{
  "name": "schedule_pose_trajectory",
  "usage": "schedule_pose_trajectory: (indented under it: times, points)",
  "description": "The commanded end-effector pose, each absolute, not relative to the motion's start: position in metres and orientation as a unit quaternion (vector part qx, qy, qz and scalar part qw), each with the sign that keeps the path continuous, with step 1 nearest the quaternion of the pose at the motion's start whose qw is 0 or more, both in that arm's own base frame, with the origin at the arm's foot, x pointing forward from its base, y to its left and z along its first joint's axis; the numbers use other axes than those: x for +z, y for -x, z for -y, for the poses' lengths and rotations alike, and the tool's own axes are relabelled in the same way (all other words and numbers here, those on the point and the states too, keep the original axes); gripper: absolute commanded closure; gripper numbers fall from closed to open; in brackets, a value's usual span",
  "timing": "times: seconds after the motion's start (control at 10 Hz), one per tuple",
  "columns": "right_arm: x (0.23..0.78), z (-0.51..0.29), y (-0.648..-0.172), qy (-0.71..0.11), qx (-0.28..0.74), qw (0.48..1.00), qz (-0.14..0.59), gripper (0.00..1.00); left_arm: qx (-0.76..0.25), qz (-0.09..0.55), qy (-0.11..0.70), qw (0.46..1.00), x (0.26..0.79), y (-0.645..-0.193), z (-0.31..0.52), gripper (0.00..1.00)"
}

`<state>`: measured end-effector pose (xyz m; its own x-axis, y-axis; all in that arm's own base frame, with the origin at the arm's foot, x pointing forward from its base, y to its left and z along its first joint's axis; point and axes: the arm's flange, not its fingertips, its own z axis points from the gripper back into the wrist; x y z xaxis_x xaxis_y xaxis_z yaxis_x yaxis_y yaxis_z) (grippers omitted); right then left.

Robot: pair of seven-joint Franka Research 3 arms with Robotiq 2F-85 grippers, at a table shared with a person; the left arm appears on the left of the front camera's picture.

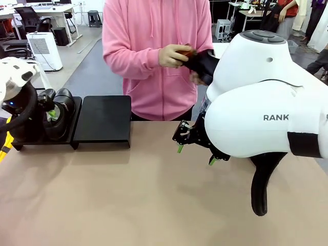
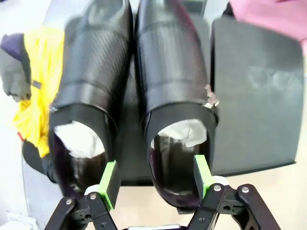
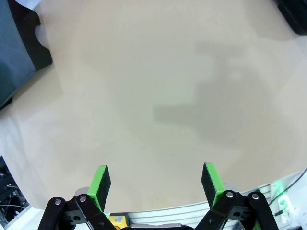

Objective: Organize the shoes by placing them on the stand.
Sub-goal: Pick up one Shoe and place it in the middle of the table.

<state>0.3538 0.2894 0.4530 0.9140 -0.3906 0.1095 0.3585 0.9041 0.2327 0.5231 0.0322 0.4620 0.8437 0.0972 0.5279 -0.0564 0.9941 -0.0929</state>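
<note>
Two glossy black shoes point(image 2: 91, 72) point(image 2: 172, 72) with white paper inside lie side by side on the stand's left platform point(image 1: 36, 144). My left gripper point(image 2: 156, 177) is open astride the heel of the right-hand one. Its right pad is at that shoe's side, and its left pad sits apart from it, beside the other shoe. In the front view this gripper point(image 1: 51, 115) is over the pair point(image 1: 64, 105). The right platform point(image 1: 102, 120) point(image 2: 254, 96) is bare. A person in a pink hoodie holds another black shoe point(image 1: 202, 64) in both hands. My right gripper point(image 1: 196, 155) point(image 3: 156, 184) hangs open over the table, holding nothing.
The tan table point(image 1: 128, 205) spreads wide in front of the stand. My bulky right arm point(image 1: 261, 113) fills the right side. A yellow and grey bundle point(image 2: 36, 86) lies beyond the stand's left end. A white floor appliance point(image 1: 43, 48) stands far off.
</note>
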Motion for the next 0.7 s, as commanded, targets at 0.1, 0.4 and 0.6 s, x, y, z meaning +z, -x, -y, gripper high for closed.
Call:
schedule_pose_trajectory:
  times: [0.1, 0.4, 0.6]
  points:
    - [0.455, -0.291, -0.357, -0.119, -0.184, 0.973, 0.074, 0.0, -0.007, 0.331, 0.052, 0.942, 0.509, -0.483, -0.021, 0.2]
    - [0.455, -0.291, -0.357, -0.119, -0.184, 0.973, 0.074, 0.0, -0.06, 0.319, 0.076, 0.943, 0.545, -0.421, -0.014, 0.2]
    - [0.455, -0.291, -0.357, -0.119, -0.184, 0.973, 0.074, 0.0, -0.17, 0.229, 0.149, 0.947, 0.547, -0.386, 0.009, 0.2]
